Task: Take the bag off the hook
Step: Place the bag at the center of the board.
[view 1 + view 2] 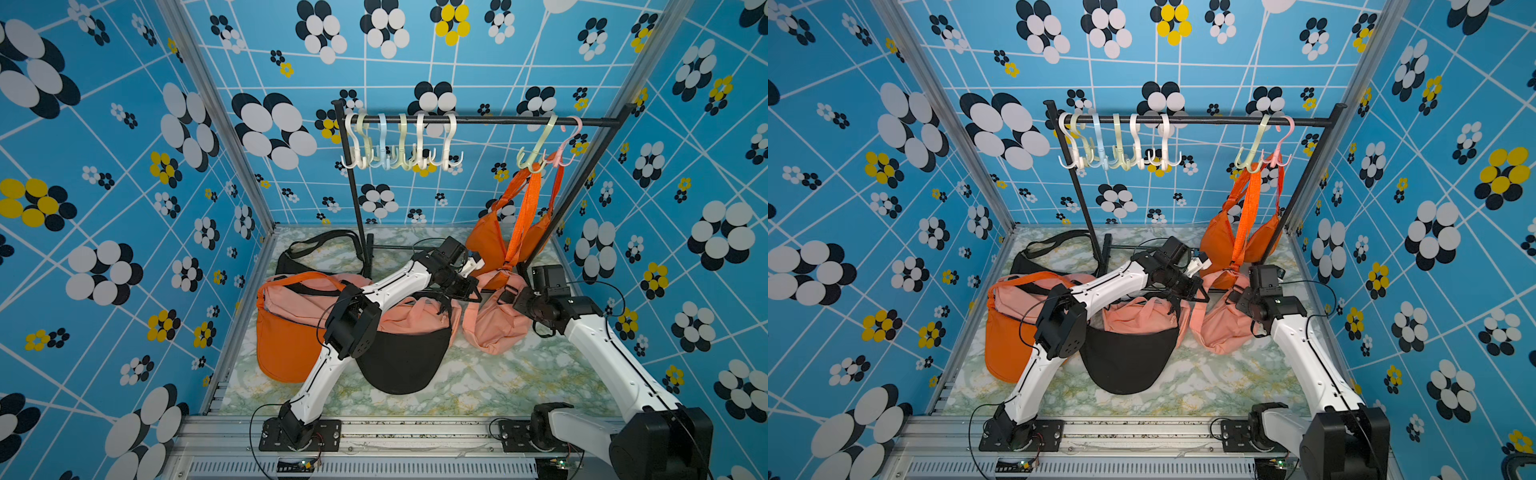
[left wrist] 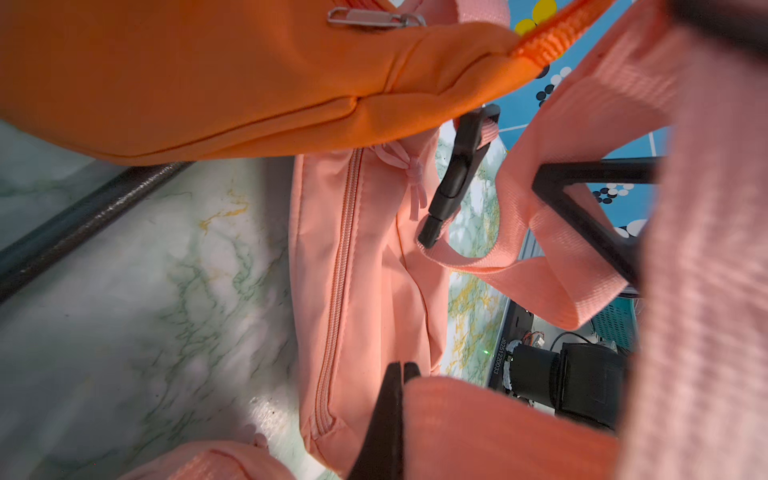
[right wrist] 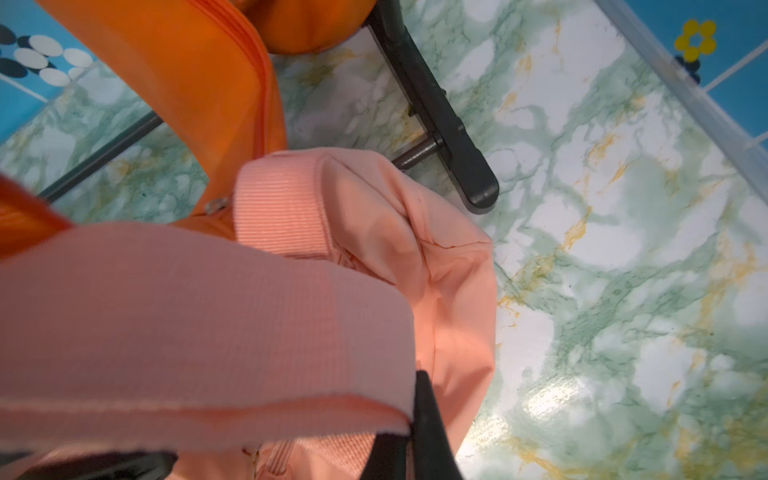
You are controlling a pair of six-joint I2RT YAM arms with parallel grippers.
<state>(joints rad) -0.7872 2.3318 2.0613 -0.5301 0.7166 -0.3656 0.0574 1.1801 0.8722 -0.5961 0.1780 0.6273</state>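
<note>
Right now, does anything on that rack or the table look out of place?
The green hook and pink hook carrying orange straps hang slanted on the rail, unlike the upright empty hooks. Below, a pink bag lies crumpled beside the rack's foot.

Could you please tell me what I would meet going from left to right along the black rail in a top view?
cluster of empty pale hooks → light green hook → pink hook. The orange bag hangs below those last two hooks.
</note>
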